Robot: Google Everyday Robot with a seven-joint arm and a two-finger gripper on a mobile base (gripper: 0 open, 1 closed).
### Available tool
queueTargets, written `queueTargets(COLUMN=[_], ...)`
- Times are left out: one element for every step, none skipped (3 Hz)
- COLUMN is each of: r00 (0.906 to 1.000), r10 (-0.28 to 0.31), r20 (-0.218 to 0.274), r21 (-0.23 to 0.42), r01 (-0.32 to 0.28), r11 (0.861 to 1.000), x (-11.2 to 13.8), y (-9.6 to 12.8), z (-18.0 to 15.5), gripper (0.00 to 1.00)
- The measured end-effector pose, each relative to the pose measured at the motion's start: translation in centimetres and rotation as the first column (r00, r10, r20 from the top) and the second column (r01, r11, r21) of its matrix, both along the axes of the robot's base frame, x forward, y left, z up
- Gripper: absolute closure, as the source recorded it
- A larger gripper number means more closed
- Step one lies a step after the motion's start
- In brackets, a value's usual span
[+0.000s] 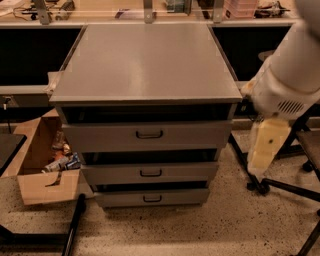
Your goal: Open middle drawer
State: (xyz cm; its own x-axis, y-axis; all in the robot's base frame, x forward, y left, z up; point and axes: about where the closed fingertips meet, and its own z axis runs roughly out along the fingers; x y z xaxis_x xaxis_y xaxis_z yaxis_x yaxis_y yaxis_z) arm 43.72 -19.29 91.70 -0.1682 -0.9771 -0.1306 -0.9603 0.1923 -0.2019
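A grey metal cabinet (145,60) stands in the middle with three drawer fronts. The middle drawer (115,174) sits between the tall top drawer (100,136) and the short bottom drawer (120,198). Its small dark loop handle (150,173) is at the centre of the front. All three fronts look only slightly out, each with a dark gap above it. My white arm (287,75) comes in at the right, with the cream gripper (266,147) hanging down beside the cabinet's right side, apart from the drawers and at about the height of the bottom drawer.
An open cardboard box (42,187) with litter lies on the floor to the left of the cabinet. Black chair-base legs (285,186) spread on the floor at the right. A black stand leg (74,227) is at the lower left. A cluttered bench (150,10) runs behind.
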Motion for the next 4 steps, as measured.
queueTargets(r00=[0.9969,0.9894,0.9895,0.9899], r10=[0.058,0.072,0.074,0.082], r20=[-0.053,-0.126,-0.124,-0.115], r21=[0.025,0.111,0.119,0.150], r01=[-0.057,-0.058,-0.059,-0.064], r11=[0.998,0.992,0.991,0.987], x=[-0.8,-2.2,-2.1,-1.9], y=[1.1,1.9,1.9,1.9], z=[-8.4,-18.2,-18.6,-20.1], gripper=[0.00,0.00,0.00,0.00])
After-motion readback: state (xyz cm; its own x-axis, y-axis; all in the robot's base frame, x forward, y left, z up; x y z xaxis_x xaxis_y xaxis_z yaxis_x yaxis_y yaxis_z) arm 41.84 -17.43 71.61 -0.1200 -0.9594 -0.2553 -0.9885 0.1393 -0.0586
